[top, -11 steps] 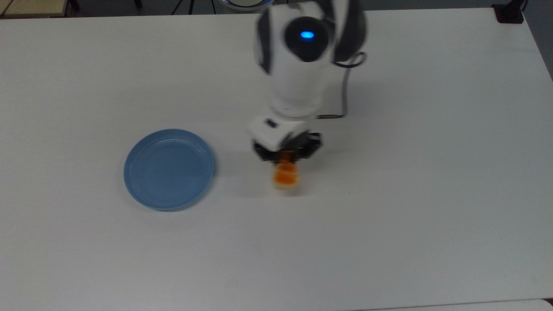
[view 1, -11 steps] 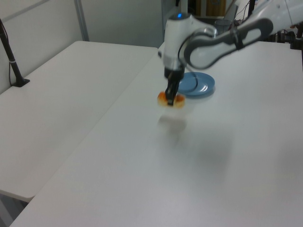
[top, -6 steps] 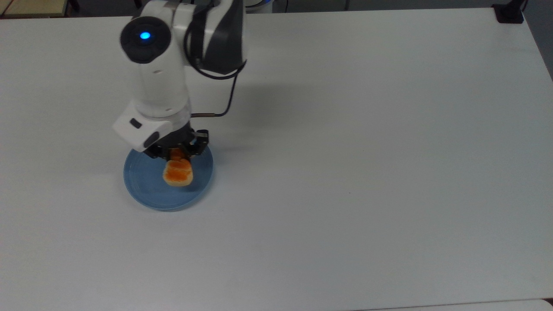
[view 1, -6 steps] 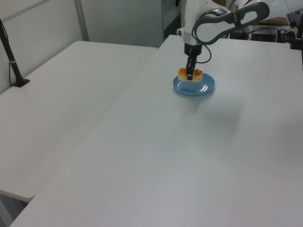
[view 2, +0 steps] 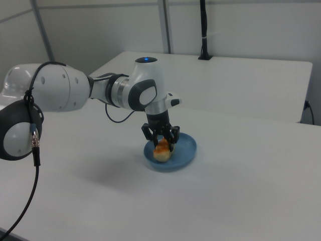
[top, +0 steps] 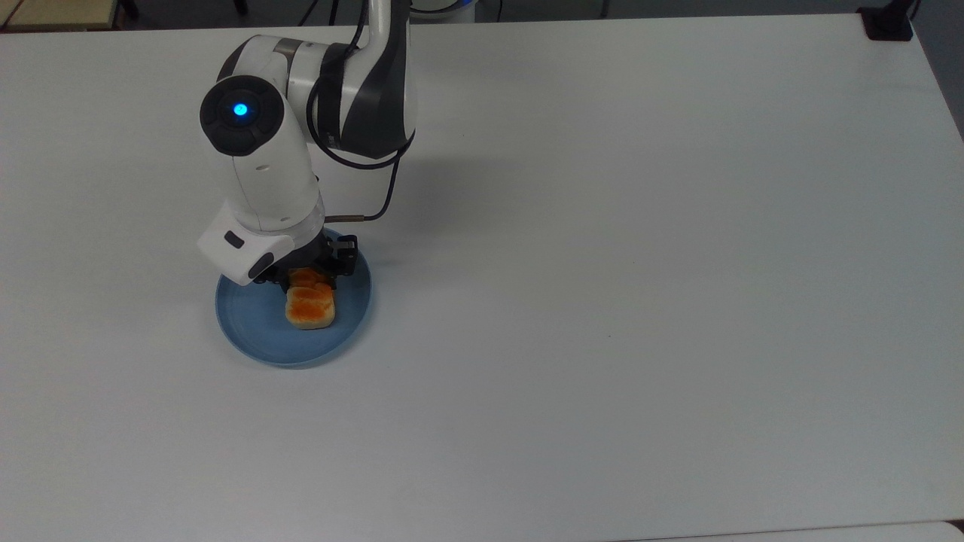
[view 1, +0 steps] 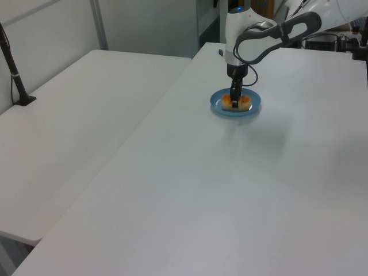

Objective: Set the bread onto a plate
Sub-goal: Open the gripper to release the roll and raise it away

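While the gripper (top: 307,272) reaches straight down over the plate (top: 248,320), its dark fingers (view 2: 172,136) sit on either side of the bread (top: 309,306), opening to let it go. That small loaf, orange-brown on top and pale at the sides, lies inside the blue rim, slightly toward the top view's right of the plate's middle. Outward from there, the white arm (top: 263,173) rises above, and the plate rests on a plain white table (top: 640,263).
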Controlling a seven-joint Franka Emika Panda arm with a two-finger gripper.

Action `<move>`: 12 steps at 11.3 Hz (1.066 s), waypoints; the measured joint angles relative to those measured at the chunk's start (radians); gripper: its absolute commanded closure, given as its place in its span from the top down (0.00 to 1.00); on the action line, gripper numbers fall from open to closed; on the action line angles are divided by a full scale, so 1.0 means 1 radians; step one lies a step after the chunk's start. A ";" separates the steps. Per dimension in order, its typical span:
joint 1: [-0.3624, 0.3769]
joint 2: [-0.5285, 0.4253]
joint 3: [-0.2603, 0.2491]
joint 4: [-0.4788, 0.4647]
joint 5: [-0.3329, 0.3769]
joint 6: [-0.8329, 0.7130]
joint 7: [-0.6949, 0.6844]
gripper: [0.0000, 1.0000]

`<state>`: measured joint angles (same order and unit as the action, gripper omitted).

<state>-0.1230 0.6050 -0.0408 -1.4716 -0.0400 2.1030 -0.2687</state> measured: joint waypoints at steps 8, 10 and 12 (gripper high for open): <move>0.076 -0.275 0.019 0.030 0.001 -0.282 0.162 1.00; 0.132 -0.388 0.020 0.020 0.001 -0.401 0.268 1.00; 0.166 -0.482 0.020 -0.003 0.001 -0.474 0.335 1.00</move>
